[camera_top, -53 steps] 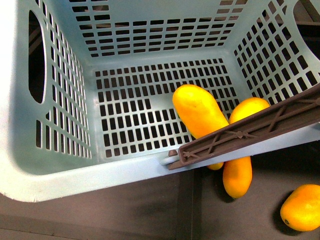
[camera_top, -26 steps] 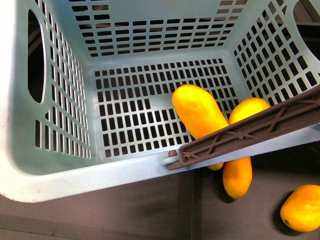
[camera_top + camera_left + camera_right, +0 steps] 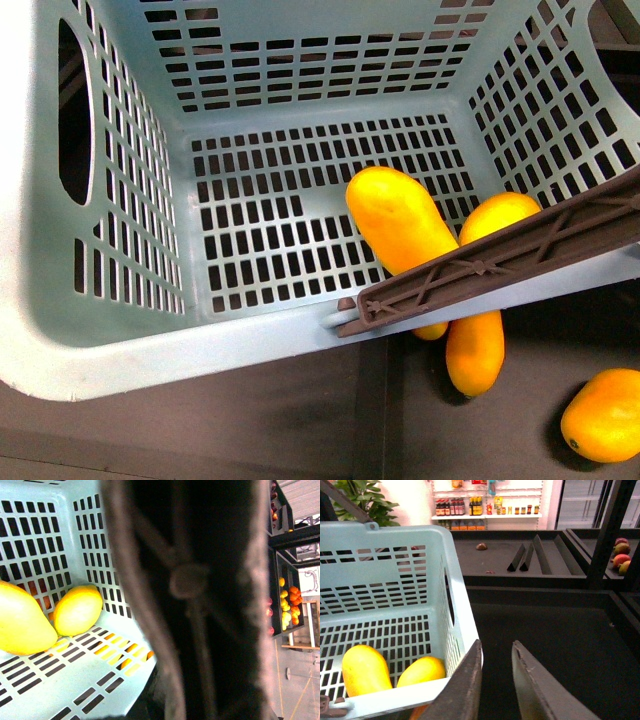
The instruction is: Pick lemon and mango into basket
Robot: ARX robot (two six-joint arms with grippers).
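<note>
The pale mint-blue basket [image 3: 120, 350] fills the front view, with its brown handle [image 3: 500, 262] lying across its near right corner. An orange-yellow mango [image 3: 400, 225] lies on its slotted floor, and a smaller yellow lemon [image 3: 497, 215] lies beside it. Both also show in the right wrist view, mango [image 3: 365, 670] and lemon [image 3: 421, 671]. My left gripper is shut on the basket's handle [image 3: 190, 580], which hides its fingers. My right gripper [image 3: 497, 646] is open and empty, just outside the basket's wall [image 3: 462, 610].
Another orange-yellow fruit [image 3: 475, 352] lies on the dark shelf under the basket's near rim. A further one [image 3: 603, 415] lies at the front right. The dark shelf bed [image 3: 555, 630] stretches beyond my right gripper, with black frame posts [image 3: 607, 535] at its side.
</note>
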